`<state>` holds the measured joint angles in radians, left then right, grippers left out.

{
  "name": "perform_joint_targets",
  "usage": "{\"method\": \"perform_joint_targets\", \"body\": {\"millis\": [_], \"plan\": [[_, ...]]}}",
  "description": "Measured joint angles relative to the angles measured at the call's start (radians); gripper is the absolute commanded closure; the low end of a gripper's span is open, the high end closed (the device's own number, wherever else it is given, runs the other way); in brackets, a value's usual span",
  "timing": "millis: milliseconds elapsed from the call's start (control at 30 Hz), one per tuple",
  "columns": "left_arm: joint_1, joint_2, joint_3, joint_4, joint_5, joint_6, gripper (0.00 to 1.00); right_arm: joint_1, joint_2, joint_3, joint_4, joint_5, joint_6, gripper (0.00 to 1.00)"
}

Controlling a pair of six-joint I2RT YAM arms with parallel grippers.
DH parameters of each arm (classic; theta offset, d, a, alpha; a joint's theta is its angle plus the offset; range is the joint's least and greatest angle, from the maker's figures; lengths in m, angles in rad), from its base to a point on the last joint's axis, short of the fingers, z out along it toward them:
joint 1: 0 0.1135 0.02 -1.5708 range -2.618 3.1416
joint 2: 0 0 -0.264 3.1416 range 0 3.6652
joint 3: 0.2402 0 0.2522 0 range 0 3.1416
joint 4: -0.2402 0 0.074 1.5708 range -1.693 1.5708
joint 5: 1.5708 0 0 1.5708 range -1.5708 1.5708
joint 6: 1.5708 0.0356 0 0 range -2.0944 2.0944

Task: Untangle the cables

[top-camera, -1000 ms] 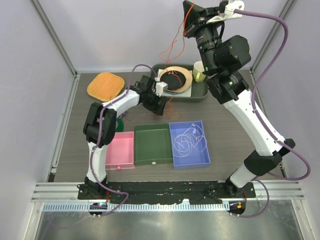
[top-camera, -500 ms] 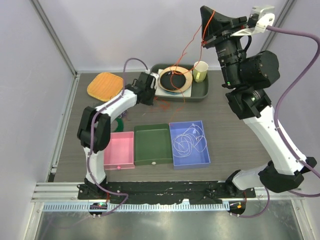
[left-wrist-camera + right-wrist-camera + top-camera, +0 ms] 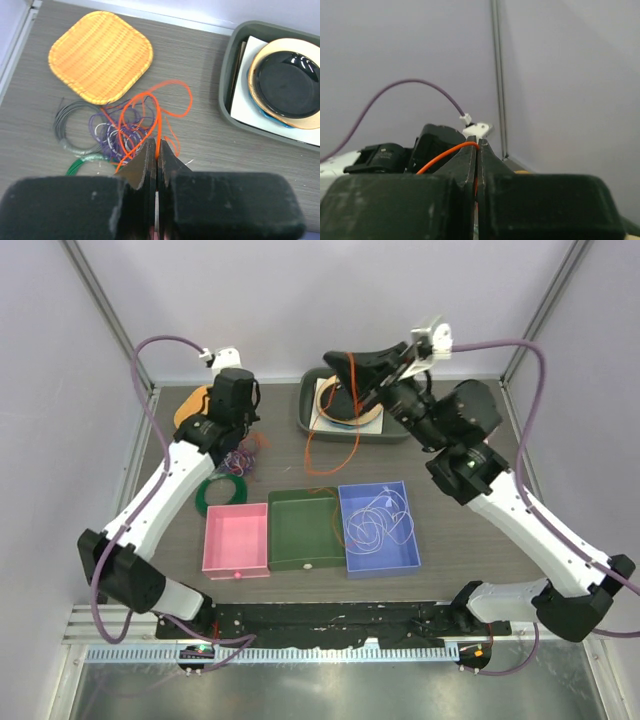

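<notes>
At ten o'clock your left gripper (image 3: pixel 156 146) is clamping the orange cable (image 3: pixel 158 120). Your right gripper (image 3: pixel 477 147) is pinching it aloft, probably to stretch it free.

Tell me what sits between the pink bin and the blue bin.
The dark green bin, seen in the top view.

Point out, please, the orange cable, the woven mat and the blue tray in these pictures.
orange cable (image 3: pixel 158 122), left wrist view, upright strand.
woven mat (image 3: pixel 100 56), left wrist view, its centre.
blue tray (image 3: pixel 383 568), top external view, near wall.
</notes>
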<state>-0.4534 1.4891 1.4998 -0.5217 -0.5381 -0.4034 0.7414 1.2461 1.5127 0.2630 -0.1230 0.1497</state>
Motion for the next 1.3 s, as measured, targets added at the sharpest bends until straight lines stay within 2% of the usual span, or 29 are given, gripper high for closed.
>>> {"method": "perform_joint_targets", "body": {"millis": [267, 500, 667, 800, 967, 1133, 1167, 1267, 1300], "plan": [[-0.001, -0.165, -0.126, -0.020, -0.049, -0.046, 1.00, 0.074, 0.017, -0.251, 0.092, 0.031, 0.039, 0.99], [-0.001, -0.254, -0.168, -0.019, -0.023, -0.070, 1.00, 0.111, 0.016, -0.483, 0.147, 0.105, 0.117, 0.99], [-0.001, -0.337, -0.198, -0.004, 0.066, -0.079, 1.00, 0.150, 0.047, -0.561, 0.151, 0.141, 0.130, 0.99], [-0.001, -0.414, -0.245, 0.020, 0.184, -0.086, 1.00, 0.203, 0.139, -0.587, 0.139, 0.171, 0.123, 0.99], [-0.003, -0.481, -0.269, 0.030, 0.291, -0.094, 1.00, 0.273, 0.274, -0.601, 0.036, 0.261, 0.096, 0.99], [-0.003, -0.530, -0.282, 0.048, 0.391, -0.116, 1.00, 0.299, 0.325, -0.626, -0.037, 0.332, 0.099, 0.99], [-0.003, -0.534, -0.283, 0.052, 0.407, -0.118, 1.00, 0.299, 0.332, -0.625, -0.049, 0.350, 0.100, 0.98], [-0.003, -0.538, -0.284, 0.062, 0.460, -0.126, 1.00, 0.304, 0.357, -0.606, -0.113, 0.429, 0.097, 0.87], [-0.003, -0.538, -0.284, 0.061, 0.479, -0.132, 1.00, 0.305, 0.368, -0.596, -0.134, 0.457, 0.096, 0.78]]}}
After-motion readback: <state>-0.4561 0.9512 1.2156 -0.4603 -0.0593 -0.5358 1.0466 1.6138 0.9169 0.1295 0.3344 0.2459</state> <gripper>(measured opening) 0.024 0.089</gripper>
